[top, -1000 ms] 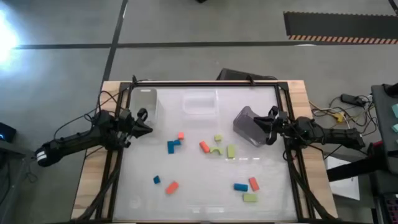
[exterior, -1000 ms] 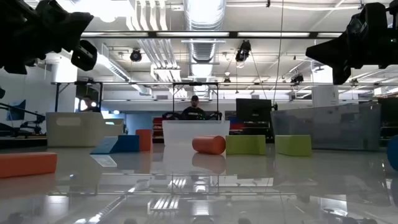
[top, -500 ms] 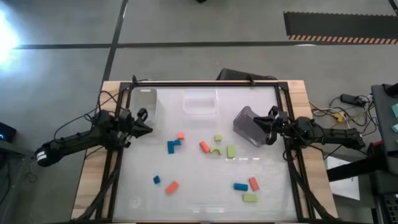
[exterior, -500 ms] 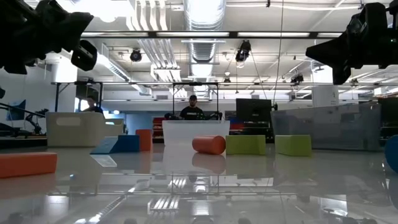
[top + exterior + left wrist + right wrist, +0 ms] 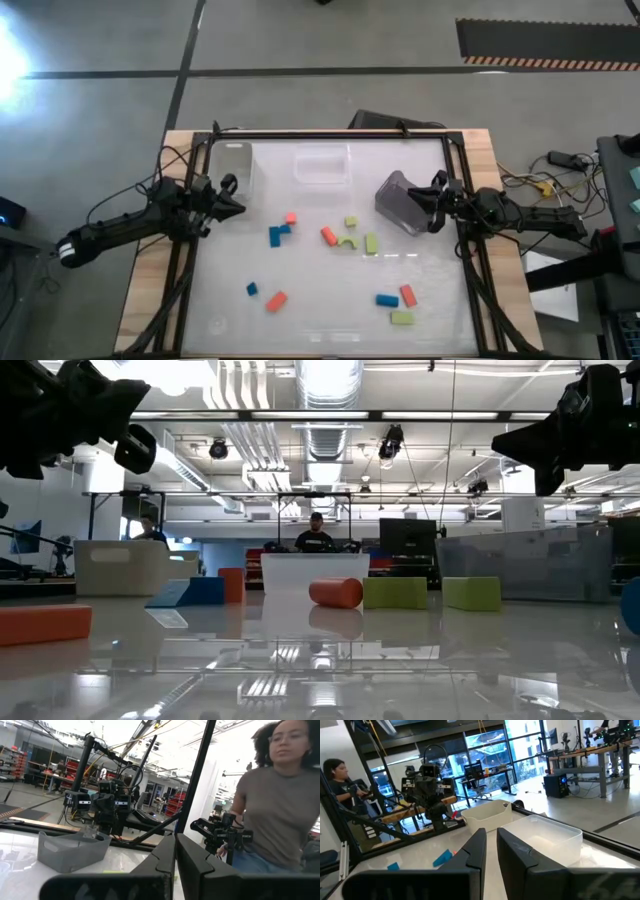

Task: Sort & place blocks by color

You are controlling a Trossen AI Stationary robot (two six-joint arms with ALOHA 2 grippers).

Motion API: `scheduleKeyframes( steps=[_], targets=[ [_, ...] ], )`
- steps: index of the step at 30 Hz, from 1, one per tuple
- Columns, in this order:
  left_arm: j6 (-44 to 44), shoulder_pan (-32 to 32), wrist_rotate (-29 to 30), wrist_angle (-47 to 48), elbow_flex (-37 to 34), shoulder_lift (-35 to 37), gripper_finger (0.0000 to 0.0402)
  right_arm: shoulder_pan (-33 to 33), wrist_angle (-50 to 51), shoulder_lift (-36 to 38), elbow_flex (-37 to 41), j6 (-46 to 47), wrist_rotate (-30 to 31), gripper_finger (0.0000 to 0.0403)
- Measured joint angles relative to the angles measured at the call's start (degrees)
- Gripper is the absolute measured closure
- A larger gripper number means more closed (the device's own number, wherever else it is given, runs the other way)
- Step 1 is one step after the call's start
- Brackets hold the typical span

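While both arms hang raised at the table's side edges, nothing has yet been sorted. In the high view the left gripper [image 5: 232,204] sits at the left edge of the frame's middle band, its two dark fingers pressed together and empty; the right gripper [image 5: 432,207] mirrors it at the right, also closed on nothing, just above the grey plastic bin [image 5: 401,203].

The small coloured toy blocks [image 5: 330,236] lie scattered across the glossy white table [image 5: 320,320], from centre to lower right: blue bricks [image 5: 279,234] left of centre, a red-orange brick, a yellow-green arch [image 5: 348,241] and yellow-green bricks mid-table, with further pieces along the lower part. A clear plastic bin [image 5: 322,165] stands at upper centre and a pale bin [image 5: 234,165] at upper left.

Judging from this, the first pick is still ahead. It would go best by opening the jaws before descending, choosing an isolated brick such as the lower-left blue one [image 5: 252,289], and closing across its narrow sides to avoid nudging neighbours.
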State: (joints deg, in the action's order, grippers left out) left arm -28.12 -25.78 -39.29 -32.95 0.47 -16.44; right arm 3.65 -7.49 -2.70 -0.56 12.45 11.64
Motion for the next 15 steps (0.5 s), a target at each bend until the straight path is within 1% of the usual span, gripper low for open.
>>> scheduleKeyframes(
  steps=[7,9,11,13,15],
  targets=[
    [0.03,0.00,0.02,0.02,0.00,0.00,0.0402,0.03,-1.12,0.00,-0.01,-1.04,0.65,0.0369],
    [1.28,0.00,0.00,0.02,0.00,0.02,0.0402,0.03,-1.32,-0.02,0.00,-0.14,0.57,0.0369],
    [3.62,0.00,0.02,0.00,-0.01,0.01,0.0402,0.01,-1.41,-0.01,-0.01,3.20,0.52,0.0369],
    [5.84,0.00,0.14,-0.31,0.00,0.00,0.0402,0.01,-2.53,-0.02,-0.01,9.34,0.46,0.0369],
    [5.96,0.00,0.56,-2.65,-0.01,0.00,0.0402,0.01,-4.42,0.00,0.00,16.11,0.44,0.0369]
  ],
)
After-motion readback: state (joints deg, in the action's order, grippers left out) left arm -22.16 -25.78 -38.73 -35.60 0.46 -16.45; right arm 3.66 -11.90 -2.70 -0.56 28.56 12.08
